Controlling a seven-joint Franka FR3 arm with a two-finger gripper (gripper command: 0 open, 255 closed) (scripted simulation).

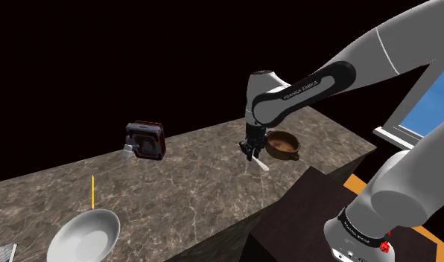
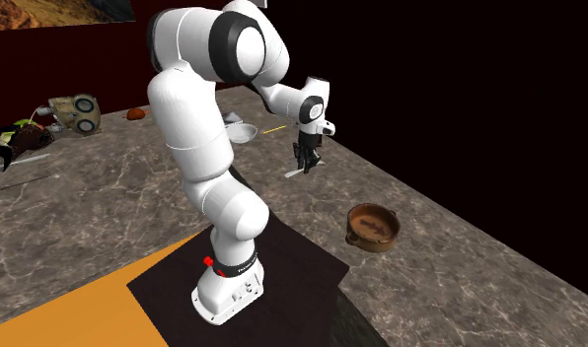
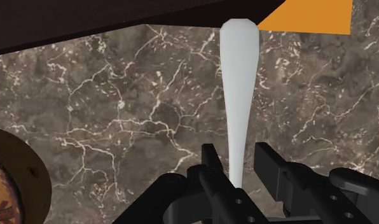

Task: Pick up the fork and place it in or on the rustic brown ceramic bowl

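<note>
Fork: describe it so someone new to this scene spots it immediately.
On the marbled brown counter, look near the brown bowl, directly under the arm's end effector. The fork is the slim, plain white utensil between its open fingers, the only pale, narrow thing there.

The arm (image 2: 188, 108) is white, made from thick rounded links with dark grey joints between them. One dark band (image 1: 301, 87) carries the white letters FRANKA EMIKA. Its foot (image 2: 228, 292) is a white flange under a black ring, with a small red mark (image 2: 209, 261). The gripper (image 3: 238, 151) is all black, and its fingers (image 3: 212, 170) have small round holes.
</note>
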